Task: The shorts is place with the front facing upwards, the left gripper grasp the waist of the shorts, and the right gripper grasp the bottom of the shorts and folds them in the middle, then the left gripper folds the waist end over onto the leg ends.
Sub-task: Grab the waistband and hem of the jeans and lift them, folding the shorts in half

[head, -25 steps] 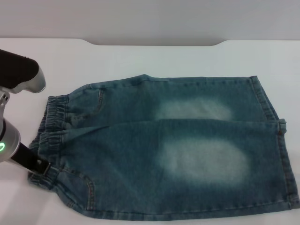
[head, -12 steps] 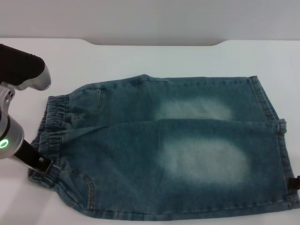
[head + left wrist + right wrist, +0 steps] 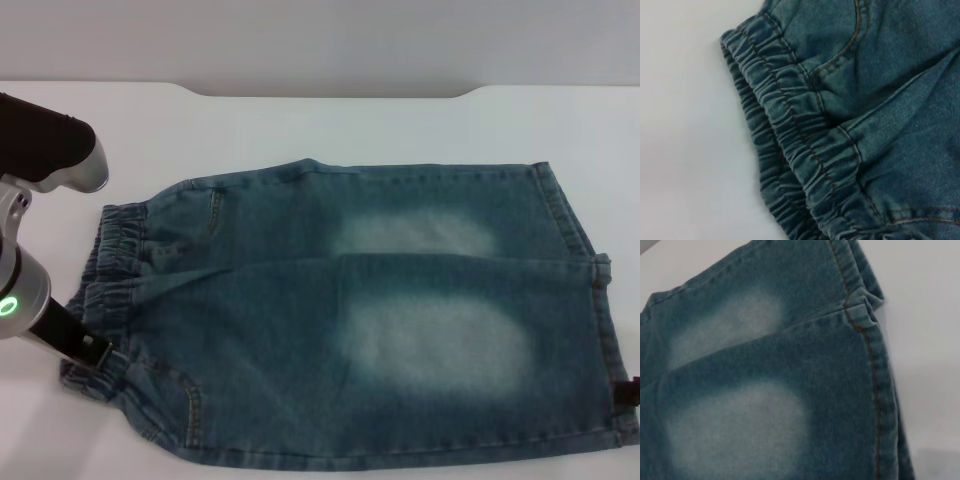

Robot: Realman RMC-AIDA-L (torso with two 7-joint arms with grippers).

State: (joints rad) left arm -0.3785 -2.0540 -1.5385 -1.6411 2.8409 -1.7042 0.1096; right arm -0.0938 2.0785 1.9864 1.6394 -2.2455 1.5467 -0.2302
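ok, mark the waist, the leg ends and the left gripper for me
waist point(image 3: 790, 130), left wrist view, on the puckered elastic band.
leg ends point(image 3: 600, 330), head view, on the stitched hem.
left gripper point(image 3: 92, 350), head view, black tip at the waist's near corner.

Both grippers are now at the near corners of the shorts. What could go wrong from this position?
1. The left gripper meets the waist only at its near corner, so it may pinch one layer of the gathered band, or slip off.
2. The right gripper barely reaches the near leg hem of the bottom of the shorts; it might close on the table instead, leaving the fold uneven.
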